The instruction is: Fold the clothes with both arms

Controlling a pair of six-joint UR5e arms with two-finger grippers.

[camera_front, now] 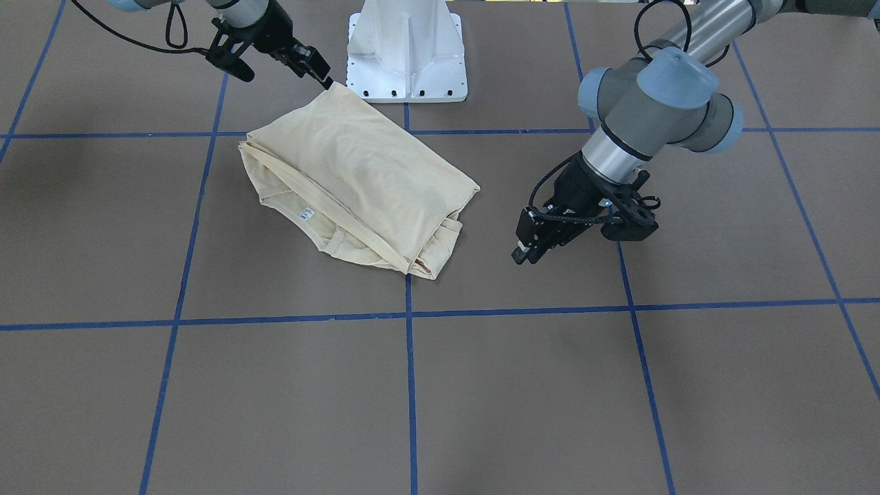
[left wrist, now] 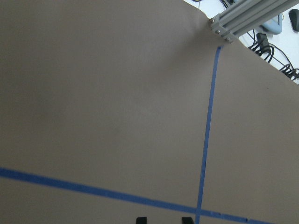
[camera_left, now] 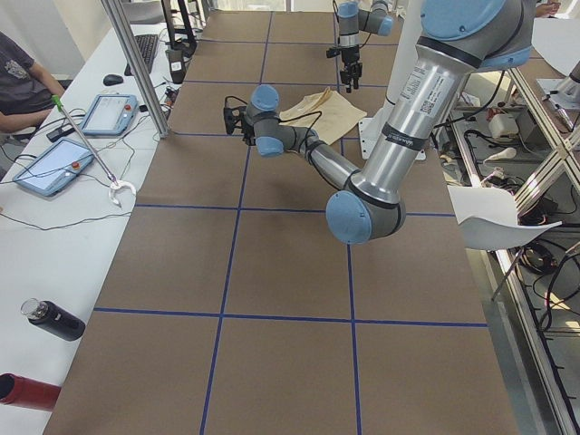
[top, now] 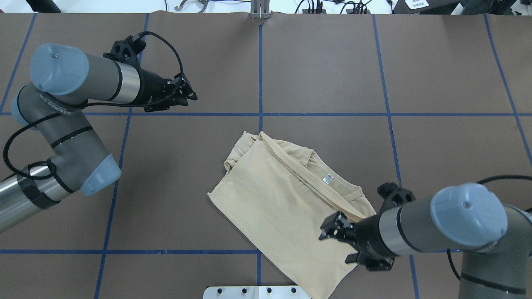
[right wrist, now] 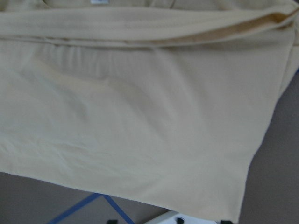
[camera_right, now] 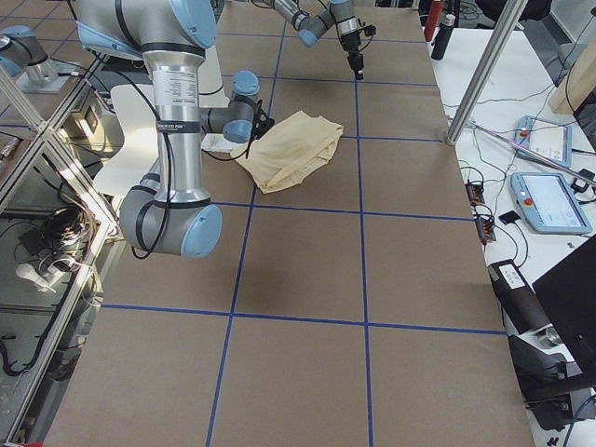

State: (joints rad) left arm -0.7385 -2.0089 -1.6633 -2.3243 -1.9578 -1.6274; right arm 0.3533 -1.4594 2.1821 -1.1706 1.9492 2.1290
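The folded cream-yellow thin T-shirt [camera_front: 357, 179] lies on the brown table [camera_front: 619, 385]. The right hand [camera_front: 322, 74] is spread at its upper-left corner, and the left hand [camera_front: 526, 253], slightly parted, is right of centre.

Left end effector [camera_front: 521, 256] points down; right end effector [camera_front: 324, 77] gapes.

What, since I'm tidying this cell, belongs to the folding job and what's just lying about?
Job: T-shirt; left gripper; right gripper.
Lying about, on the side bench: tablet; black bottle; red container.
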